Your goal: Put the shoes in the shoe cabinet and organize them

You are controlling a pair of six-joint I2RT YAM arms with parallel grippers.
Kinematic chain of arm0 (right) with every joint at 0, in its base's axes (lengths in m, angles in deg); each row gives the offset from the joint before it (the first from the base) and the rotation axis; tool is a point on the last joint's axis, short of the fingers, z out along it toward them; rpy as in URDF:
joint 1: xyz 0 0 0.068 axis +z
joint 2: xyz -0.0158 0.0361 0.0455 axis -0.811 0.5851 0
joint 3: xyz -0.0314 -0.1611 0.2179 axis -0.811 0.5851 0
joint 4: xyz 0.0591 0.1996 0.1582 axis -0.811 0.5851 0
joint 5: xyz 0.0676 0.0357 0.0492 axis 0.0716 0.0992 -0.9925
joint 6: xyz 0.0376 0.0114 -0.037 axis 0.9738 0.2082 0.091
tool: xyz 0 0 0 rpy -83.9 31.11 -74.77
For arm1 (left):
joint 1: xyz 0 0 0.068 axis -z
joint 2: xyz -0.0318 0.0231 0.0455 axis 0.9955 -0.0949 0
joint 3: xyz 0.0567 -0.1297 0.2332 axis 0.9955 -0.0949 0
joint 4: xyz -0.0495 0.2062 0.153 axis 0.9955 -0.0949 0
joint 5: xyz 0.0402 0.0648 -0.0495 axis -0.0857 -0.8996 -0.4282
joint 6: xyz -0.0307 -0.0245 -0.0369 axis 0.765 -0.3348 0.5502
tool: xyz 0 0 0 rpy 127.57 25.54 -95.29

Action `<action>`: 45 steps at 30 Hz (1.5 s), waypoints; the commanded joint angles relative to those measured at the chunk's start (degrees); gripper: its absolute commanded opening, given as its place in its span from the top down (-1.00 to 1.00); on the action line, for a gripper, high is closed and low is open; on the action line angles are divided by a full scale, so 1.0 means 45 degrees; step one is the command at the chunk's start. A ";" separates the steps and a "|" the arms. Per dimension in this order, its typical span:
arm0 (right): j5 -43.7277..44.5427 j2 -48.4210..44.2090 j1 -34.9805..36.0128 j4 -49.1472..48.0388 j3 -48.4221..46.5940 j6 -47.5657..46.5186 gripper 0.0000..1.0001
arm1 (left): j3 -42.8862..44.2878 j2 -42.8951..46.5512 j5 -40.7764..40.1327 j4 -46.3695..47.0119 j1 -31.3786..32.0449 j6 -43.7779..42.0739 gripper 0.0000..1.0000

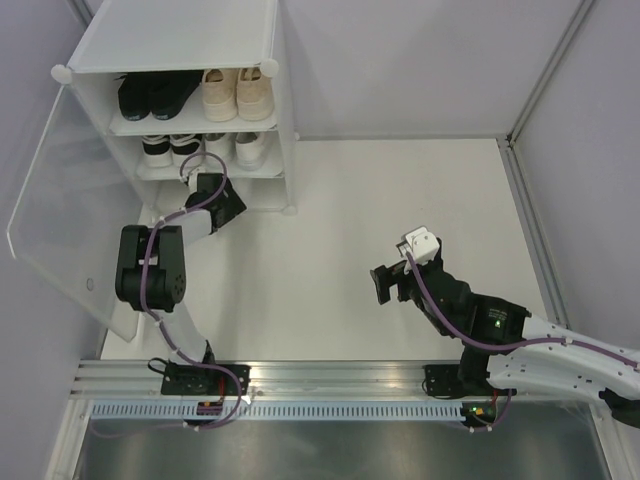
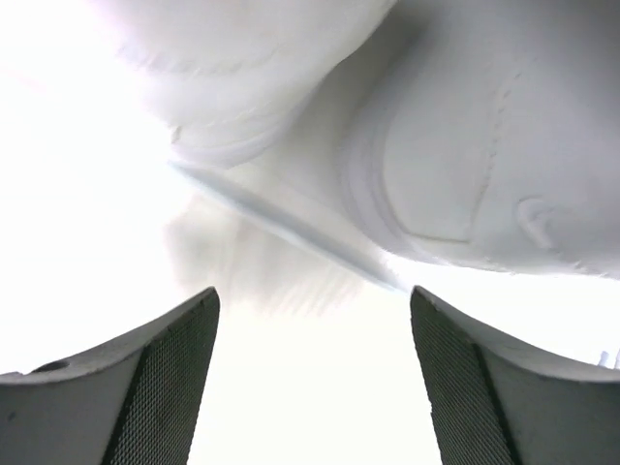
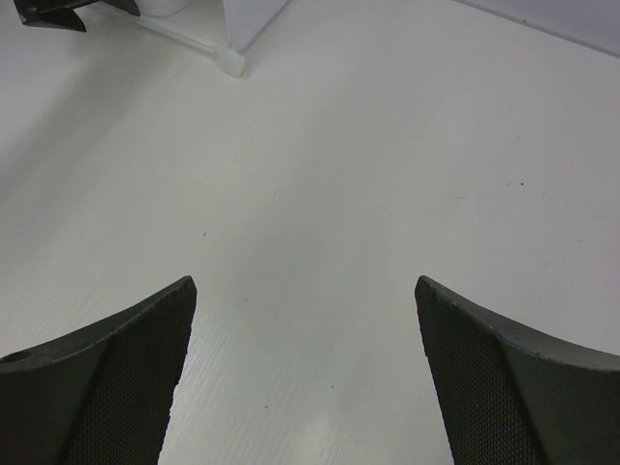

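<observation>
The left gripper (image 2: 312, 308) stands with its jaws wide apart and nothing between them. In its wrist view both mesh-faced pads frame a gap, and just beyond that gap is a white shoe (image 2: 484, 145) with a second white shape (image 2: 242, 77) beside it, both too washed out by glare to show whether the fingers touch them. From above, this gripper is low at the front of the shoe cabinet (image 1: 286, 110), reaching in at the bottom tier under the middle shelf, with the frosted door panel (image 1: 55, 210) swung out to its left. The top shelf holds the all-black pair (image 1: 155, 95) beside the beige pair (image 1: 238, 92). The shelf below holds the black-and-white pair (image 1: 170, 148) next to a white pair (image 1: 240, 148). What lies on the lowest tier is mostly hidden by the arm and the shelf above it. The right gripper (image 1: 384, 284) is well apart from all this, fully spread and empty, hanging over the bare table (image 1: 420, 190) and facing the cabinet's corner foot (image 3: 231, 61). My reading is that this is the tail of a placing step — a white shoe set into the bottom tier with the jaws off it. The next move calls for a straight pull back out of the opening, low enough to clear the middle shelf and square enough not to drag the shoe's heel or knock its neighbour askew. No loose shoe shows on the table, so the sorting looks close to done — perhaps only straightening is left.
</observation>
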 commanded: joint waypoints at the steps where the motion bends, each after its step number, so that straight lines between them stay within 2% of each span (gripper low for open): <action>1: -0.0196 -0.0090 -0.0021 -0.0350 -0.0036 -0.0071 -0.95 | -0.0793 0.2566 0.1100 0.0712 -0.0043 0.0937 -0.71; 7: -0.0352 -0.0383 -0.0022 -0.0486 0.0003 -0.0090 -0.94 | -0.1829 0.6017 0.1766 -0.0870 -0.0023 0.0118 -0.96; 10: -0.0430 -0.0443 -0.0041 -0.0506 0.0023 -0.0090 -0.94 | -0.1968 0.7175 0.1941 -0.1589 -0.0004 -0.0547 -1.00; 14: -0.0489 -0.0481 -0.0041 -0.0486 -0.0016 -0.0052 -0.94 | -0.1440 0.8073 0.2274 -0.3171 -0.0023 -0.1385 -0.97; 18: -0.0528 -0.0715 -0.0022 -0.0525 0.0042 0.0027 -0.94 | -0.1730 0.9013 0.1165 -0.3548 -0.0023 -0.2051 -0.86; 19: -0.0567 -0.0716 -0.0041 -0.0564 0.0081 0.0027 -0.94 | -0.1887 0.9092 0.0291 -0.3412 -0.0023 -0.2071 -0.74; 21: -0.0606 -0.0736 -0.0022 -0.0681 0.0101 0.0007 -0.95 | -0.2393 0.9015 -0.0554 -0.2885 -0.0023 -0.1781 -0.57; 22: -0.0684 -0.0735 -0.0041 -0.0720 0.0120 0.0007 -0.94 | -0.2532 0.8918 -0.1119 -0.2748 -0.0043 -0.1508 -0.34; 24: -0.0723 -0.0658 -0.0041 -0.0662 0.0101 0.0007 -0.93 | -0.2921 0.8490 -0.1804 -0.2359 -0.0140 -0.0727 -0.15; 25: -0.0743 -0.0657 -0.0041 -0.0643 0.0101 0.0026 -0.94 | -0.3040 0.8275 -0.1885 -0.2201 -0.0218 -0.0453 -0.13; 28: -0.0743 -0.0735 -0.0041 -0.0623 0.0101 0.0027 -0.94 | -0.3373 0.7299 -0.1576 -0.1207 -0.0648 0.0504 -0.12; 29: -0.0762 -0.0793 -0.0041 -0.0642 0.0140 0.0027 -0.94 | -0.3392 0.7064 -0.1400 -0.0991 -0.1383 0.0932 -0.13; 31: -0.0802 -0.0853 -0.0041 -0.0720 0.0198 0.0027 -0.93 | -0.3393 0.6460 -0.1242 -0.0252 -0.1818 0.1364 -0.16; 35: -0.0899 -0.0892 -0.0041 -0.0779 0.0238 0.0027 -0.94 | -0.3393 0.5696 -0.1241 0.1566 -0.2093 0.2283 -0.19; 38: -0.0957 -0.0930 -0.0022 -0.0741 0.0238 0.0027 -0.94 | -0.3063 0.4915 -0.1846 0.2310 -0.2113 0.2888 -0.20; 41: -0.0977 -0.1028 -0.0022 -0.0721 0.0238 0.0027 -0.94 | -0.2458 0.3825 -0.2548 0.2216 -0.2094 0.3454 -0.19; 43: -0.0977 -0.1164 -0.0041 -0.0721 0.0257 0.0007 -0.94 | -0.2299 0.3528 -0.3523 0.1961 -0.2113 0.4135 -0.19; 45: -0.0977 -0.1223 -0.0041 -0.0701 0.0277 0.0007 -0.94 | -0.2610 0.3429 -0.4206 0.2563 -0.2113 0.4451 -0.18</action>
